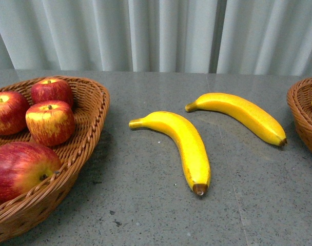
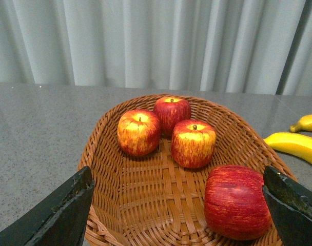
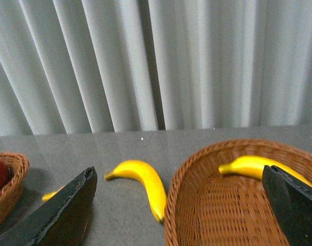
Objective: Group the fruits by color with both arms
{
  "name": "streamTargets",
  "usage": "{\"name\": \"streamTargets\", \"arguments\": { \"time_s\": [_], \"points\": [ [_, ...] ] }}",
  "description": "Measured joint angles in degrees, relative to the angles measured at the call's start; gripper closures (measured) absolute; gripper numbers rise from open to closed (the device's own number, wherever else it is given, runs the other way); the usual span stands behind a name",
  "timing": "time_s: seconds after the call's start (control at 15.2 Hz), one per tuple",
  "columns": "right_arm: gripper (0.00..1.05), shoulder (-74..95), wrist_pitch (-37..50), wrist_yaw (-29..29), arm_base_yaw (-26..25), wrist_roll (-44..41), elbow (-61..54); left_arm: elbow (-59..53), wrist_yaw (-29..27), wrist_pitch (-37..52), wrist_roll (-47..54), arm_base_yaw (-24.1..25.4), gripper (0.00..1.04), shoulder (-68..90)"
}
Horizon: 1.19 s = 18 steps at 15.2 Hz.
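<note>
Four apples, all grouped at nine o'clock in the front view. Three bananas: two near the middle, a third just showing at three o'clock. Two baskets, one at nine o'clock, one at three.

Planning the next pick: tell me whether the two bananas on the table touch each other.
Apart. The front view shows a strip of grey table between the nearer banana and the farther banana.
</note>
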Motion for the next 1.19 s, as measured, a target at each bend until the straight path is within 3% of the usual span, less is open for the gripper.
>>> {"name": "streamTargets", "arguments": {
  "time_s": [0.13,0.33,0.86,1.19],
  "points": [
    [0.07,15.4,7.2,1.2,3.9,0.0,8.6,0.0,0.0,0.0,0.0,0.0,0.07,0.0],
    [0.07,38.4,3.8,3.5,13.7,0.8,28.9,0.0,0.0,0.0,0.0,0.0,0.07,0.0],
    [0.07,51.9,-3.3,3.8,22.5,0.6,41.7,0.0,0.0,0.0,0.0,0.0,0.07,0.0],
    [0.07,63.3,-13.9,3.5,28.3,-0.8,50.8,0.0,0.0,0.0,0.0,0.0,0.07,0.0]
  ]
}}
